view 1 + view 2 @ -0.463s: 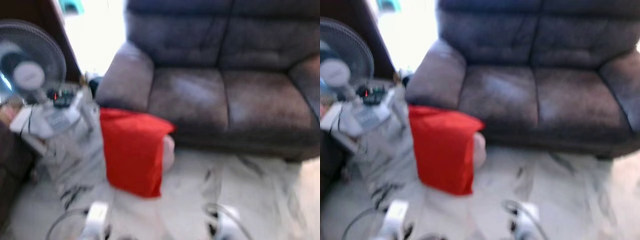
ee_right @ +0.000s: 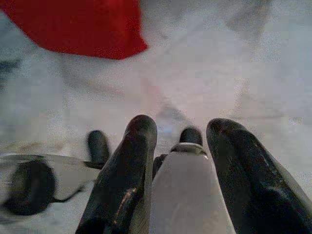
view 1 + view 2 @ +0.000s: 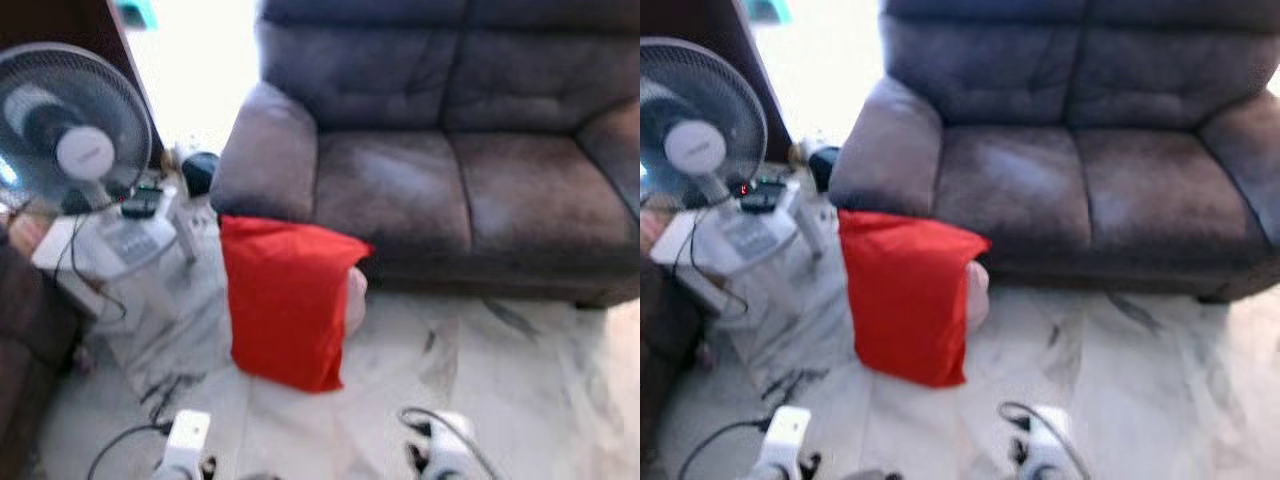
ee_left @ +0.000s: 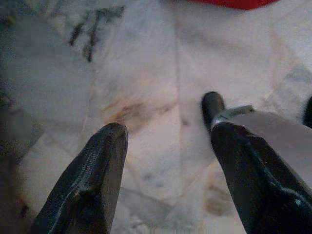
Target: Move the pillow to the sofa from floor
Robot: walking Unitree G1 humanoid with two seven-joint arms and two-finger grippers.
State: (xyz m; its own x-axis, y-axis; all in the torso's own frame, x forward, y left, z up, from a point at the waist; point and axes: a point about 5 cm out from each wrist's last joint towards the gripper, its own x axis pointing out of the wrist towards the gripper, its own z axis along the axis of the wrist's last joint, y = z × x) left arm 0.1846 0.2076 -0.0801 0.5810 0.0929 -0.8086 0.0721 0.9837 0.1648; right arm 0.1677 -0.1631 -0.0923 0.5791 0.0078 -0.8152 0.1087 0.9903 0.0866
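The red pillow stands on the marble floor, leaning against the front of the sofa's left armrest. A pale rounded thing behind it pokes out at its right side. The grey-brown sofa spans the back, its seat bare. My two silver arms hang low at the bottom edge, short of the pillow. In the left wrist view the left gripper is open over bare floor. In the right wrist view the right gripper is open, with the pillow's red edge ahead of it.
A standing fan with a white base stands left of the pillow, its cable trailing over the floor. Dark furniture lines the left edge. A black round object lies beside the armrest. Open marble floor stretches to the right.
The whole picture has shifted slightly to the right and is sharper, so the camera moved. The pillow keeps its place against the sofa.
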